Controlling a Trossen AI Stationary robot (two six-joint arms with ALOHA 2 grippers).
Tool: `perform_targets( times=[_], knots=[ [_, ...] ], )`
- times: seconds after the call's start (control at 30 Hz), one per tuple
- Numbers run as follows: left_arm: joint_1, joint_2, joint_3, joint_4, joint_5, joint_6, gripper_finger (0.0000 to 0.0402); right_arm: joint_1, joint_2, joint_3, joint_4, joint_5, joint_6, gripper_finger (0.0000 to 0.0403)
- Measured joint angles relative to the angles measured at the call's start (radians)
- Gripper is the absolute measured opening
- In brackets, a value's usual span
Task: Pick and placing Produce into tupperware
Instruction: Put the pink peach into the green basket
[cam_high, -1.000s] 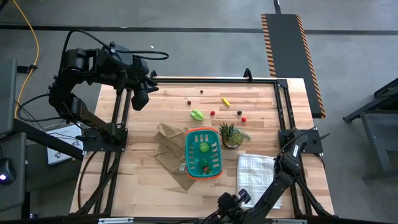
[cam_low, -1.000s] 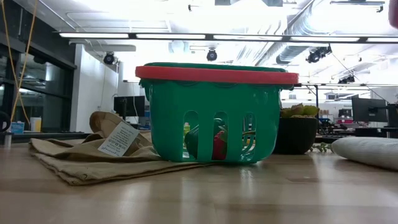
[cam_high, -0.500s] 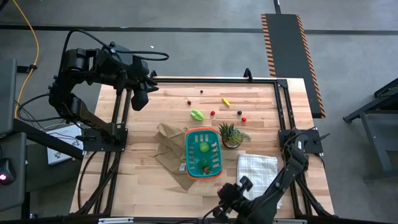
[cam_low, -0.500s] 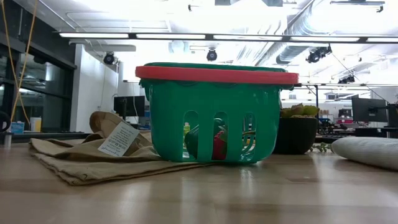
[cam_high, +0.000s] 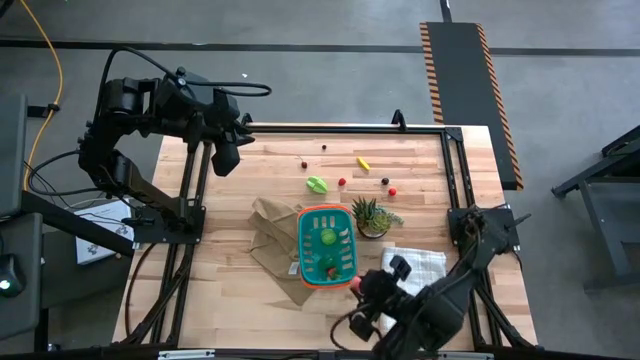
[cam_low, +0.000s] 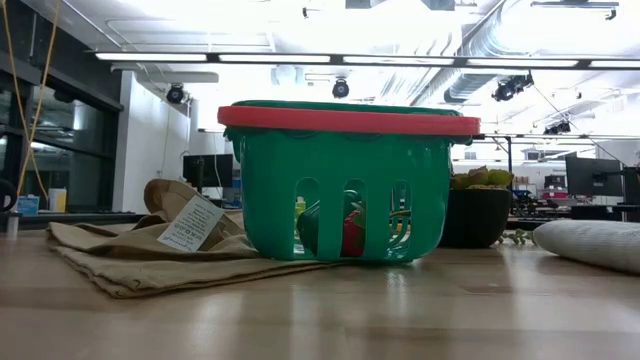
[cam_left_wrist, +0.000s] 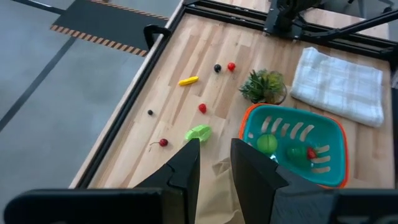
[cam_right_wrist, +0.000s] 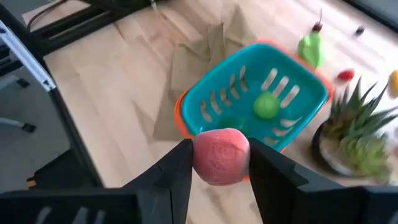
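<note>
While you read across the table from its left side to its right, note these entries:

Left arm: parked at the far left corner, well apart from the work. You see the left gripper (cam_left_wrist: 214, 163) carrying nothing, its fingers set close with a narrow gap between them.

Loose produce: still on the wood at the far side. You have a green leafy piece (cam_high: 317, 184), a small red ball (cam_high: 342, 183), a yellow piece (cam_high: 363, 163), a dark berry (cam_high: 385, 181) and another red ball (cam_high: 392, 190).

Tupperware: the teal basket (cam_high: 305, 250) sits mid-table, partly on the brown cloth. A green round piece (cam_high: 327, 237) and a red piece already lie inside. Its long axis runs from the far edge toward the near edge.

Potted plant: just beside the basket's far right corner (cam_high: 368, 217). Keep off it.

Right gripper: (cam_right_wrist: 219, 160) clamped on a pink-red round fruit (cam_right_wrist: 219, 155), fingers pressing both its sides.

Key relation: you find the basket ahead of that gripper and toward the table's left, its near right corner closest. The right arm is much the nearer one.

Right arm pose: it reaches from the near right over the checked cloth (cam_high: 425, 262), wrist tipped down toward the basket.

Judged next move: carry the fruit over the orange rim, then let go.
</note>
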Motion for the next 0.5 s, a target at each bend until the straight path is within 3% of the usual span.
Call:
perform_targets(
  times=[0.23, 0.5],
  knots=[
    [0.0, 0.0, 0.0, 0.0, -0.011, 0.01, 0.0081, -0.091, -0.03, 0.0, 0.0, -0.002, -0.188, 0.0128],
    [0.0, 0.0, 0.0, 0.0, -0.011, 0.072, 0.0081, -0.262, -0.033, 0.0, 0.02, -0.133, -0.453, 0.0128]
  ],
)
